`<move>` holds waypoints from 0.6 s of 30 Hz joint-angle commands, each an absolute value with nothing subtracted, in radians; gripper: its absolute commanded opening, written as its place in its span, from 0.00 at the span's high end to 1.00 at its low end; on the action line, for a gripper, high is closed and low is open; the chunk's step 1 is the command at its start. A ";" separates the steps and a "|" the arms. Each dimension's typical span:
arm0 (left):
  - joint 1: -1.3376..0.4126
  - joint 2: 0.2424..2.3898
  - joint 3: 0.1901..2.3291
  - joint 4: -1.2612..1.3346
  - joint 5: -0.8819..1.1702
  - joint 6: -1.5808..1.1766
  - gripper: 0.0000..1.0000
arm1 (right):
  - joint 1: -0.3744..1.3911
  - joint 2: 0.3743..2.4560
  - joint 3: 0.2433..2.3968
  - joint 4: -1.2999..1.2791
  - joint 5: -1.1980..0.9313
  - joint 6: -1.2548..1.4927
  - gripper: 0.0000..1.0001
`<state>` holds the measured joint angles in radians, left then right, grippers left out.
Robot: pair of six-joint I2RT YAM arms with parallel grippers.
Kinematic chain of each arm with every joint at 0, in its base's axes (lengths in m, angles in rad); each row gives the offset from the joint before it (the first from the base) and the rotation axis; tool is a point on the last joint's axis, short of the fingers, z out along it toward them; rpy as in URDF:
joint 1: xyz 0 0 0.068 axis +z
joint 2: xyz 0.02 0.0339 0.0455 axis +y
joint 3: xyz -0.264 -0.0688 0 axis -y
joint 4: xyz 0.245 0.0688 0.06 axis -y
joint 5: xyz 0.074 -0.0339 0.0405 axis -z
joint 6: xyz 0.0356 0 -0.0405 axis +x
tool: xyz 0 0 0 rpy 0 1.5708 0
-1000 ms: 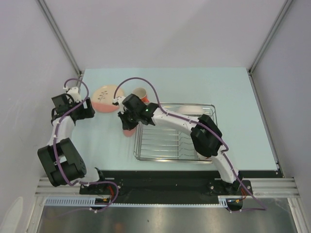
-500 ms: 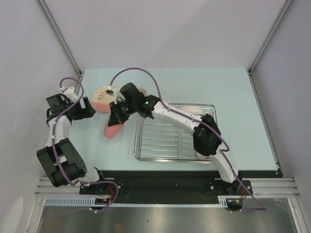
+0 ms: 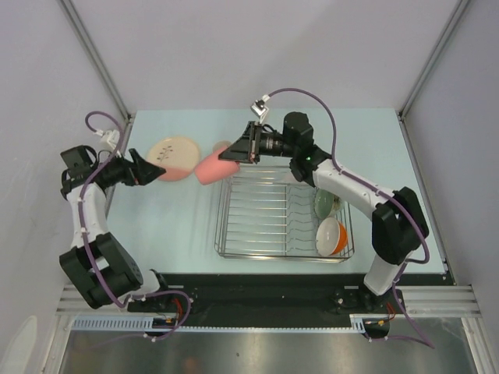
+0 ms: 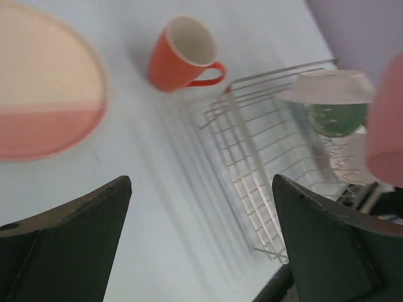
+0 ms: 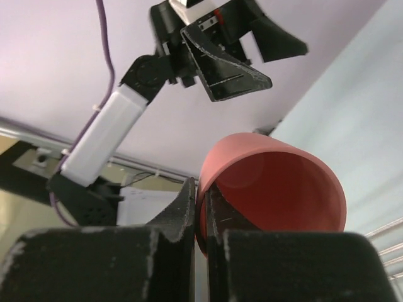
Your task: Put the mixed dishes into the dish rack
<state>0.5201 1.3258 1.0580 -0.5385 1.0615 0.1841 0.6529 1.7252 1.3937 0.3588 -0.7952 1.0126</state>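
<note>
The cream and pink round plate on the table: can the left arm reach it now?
Probably yes. The open left gripper sits beside the cream and pink round plate, nothing between them; the pink cup held by the right gripper hangs beyond its other edge.

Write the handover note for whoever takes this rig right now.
Right hand shut on the rim of the pink cup, held tipped off the far left corner of the dish rack.
Left hand open, empty, by the cream-pink plate on the table.
Done: pale green bowl and orange bowl in the rack's right end.
To do: rack the cup, the plate, and the orange mug on the table by the rack.
</note>
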 commanded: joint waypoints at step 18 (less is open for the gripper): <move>0.414 1.477 1.301 -1.465 1.651 0.980 0.00 | 0.661 2.018 1.391 1.018 -0.839 1.553 1.00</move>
